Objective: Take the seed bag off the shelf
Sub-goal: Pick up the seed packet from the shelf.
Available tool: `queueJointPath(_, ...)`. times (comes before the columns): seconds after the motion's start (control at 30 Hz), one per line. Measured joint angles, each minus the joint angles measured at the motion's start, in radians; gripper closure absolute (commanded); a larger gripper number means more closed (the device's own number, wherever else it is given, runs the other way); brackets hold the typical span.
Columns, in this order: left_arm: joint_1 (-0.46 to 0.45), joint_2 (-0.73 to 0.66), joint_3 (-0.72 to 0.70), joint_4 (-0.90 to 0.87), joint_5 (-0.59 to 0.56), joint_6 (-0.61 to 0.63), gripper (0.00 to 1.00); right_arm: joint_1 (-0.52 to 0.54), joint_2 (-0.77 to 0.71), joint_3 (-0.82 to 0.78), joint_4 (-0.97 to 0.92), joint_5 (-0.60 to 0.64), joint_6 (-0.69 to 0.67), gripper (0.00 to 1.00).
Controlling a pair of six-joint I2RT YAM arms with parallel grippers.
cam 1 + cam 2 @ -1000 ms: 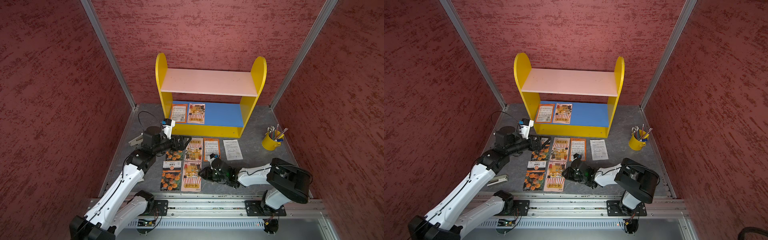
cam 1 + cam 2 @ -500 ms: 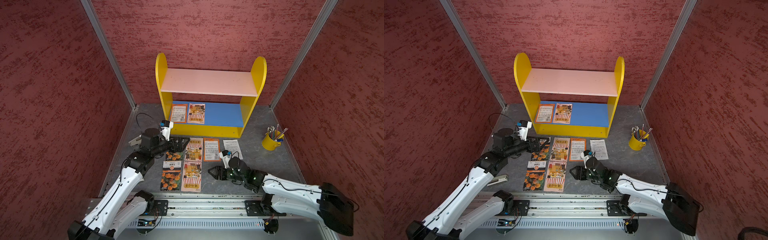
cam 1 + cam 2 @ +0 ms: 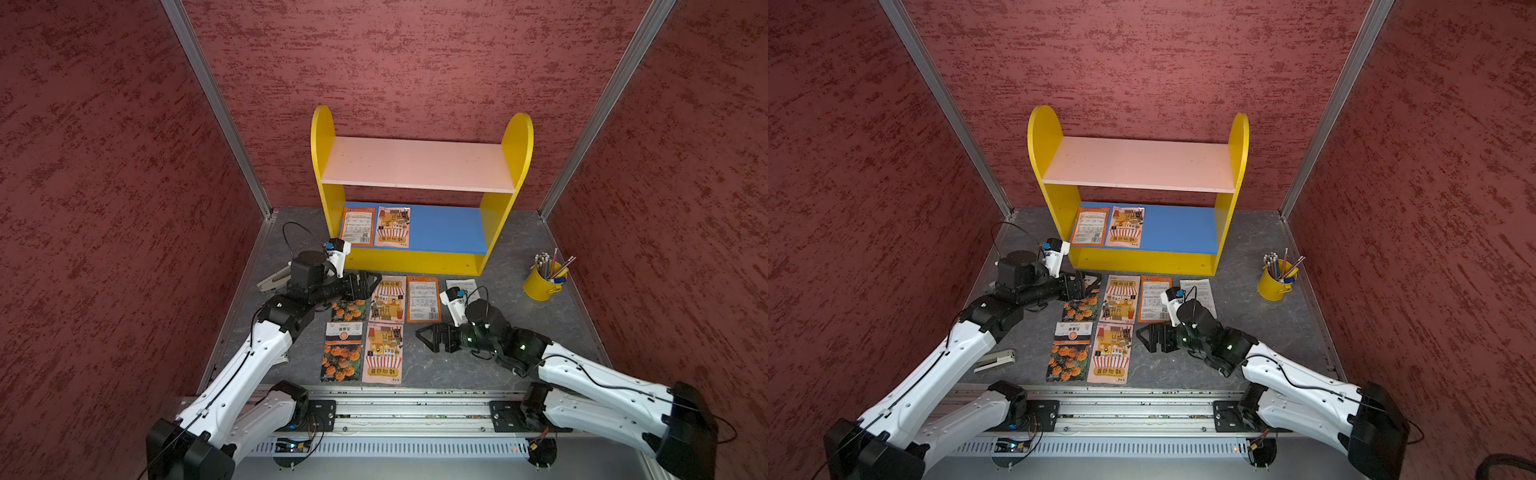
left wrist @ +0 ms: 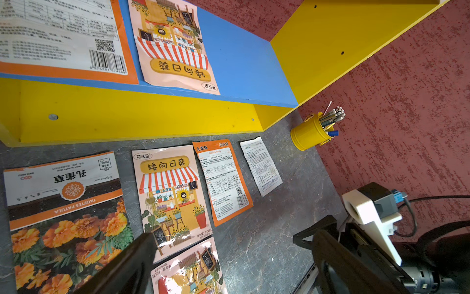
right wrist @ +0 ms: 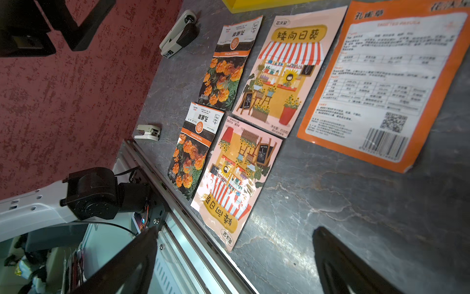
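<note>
Barely shifted, your left claw [image 3: 370, 286] hangs open over a marigold bag [image 3: 349, 309] before the shelf [image 3: 415, 162], whose blue board still carries an orange-edged seed bag [image 3: 358, 226] and a pink seed bag [image 3: 392, 226]. Your right claw [image 3: 426, 338] has sprung open beside the released bag [image 3: 383, 353] on the bench [image 3: 457, 374]; that one looks done, two remain.
</note>
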Motion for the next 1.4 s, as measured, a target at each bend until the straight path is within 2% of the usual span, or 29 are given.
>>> queueJointPath(0.33, -0.001, 0.06, 0.042, 0.01, 0.0, -0.002, 0.0, -0.027, 0.155, 0.213, -0.055, 0.117, -0.151, 0.02)
queueJointPath(0.8, -0.025, 0.024, 0.041, 0.014, -0.021, -0.022, 0.0, -0.137, 0.581, 0.645, -0.068, 0.184, -0.416, 0.02)
queueJointPath(1.0, -0.025, -0.007, 0.028, 0.014, -0.031, -0.026, 0.0, -0.172, 0.731, 0.78, -0.067, 0.197, -0.488, 0.02)
queueJointPath(1.4, -0.025, -0.006, 0.008, 0.014, -0.016, -0.04, 0.0, -0.188, 0.971, 1.01, -0.035, 0.299, -0.586, 0.02)
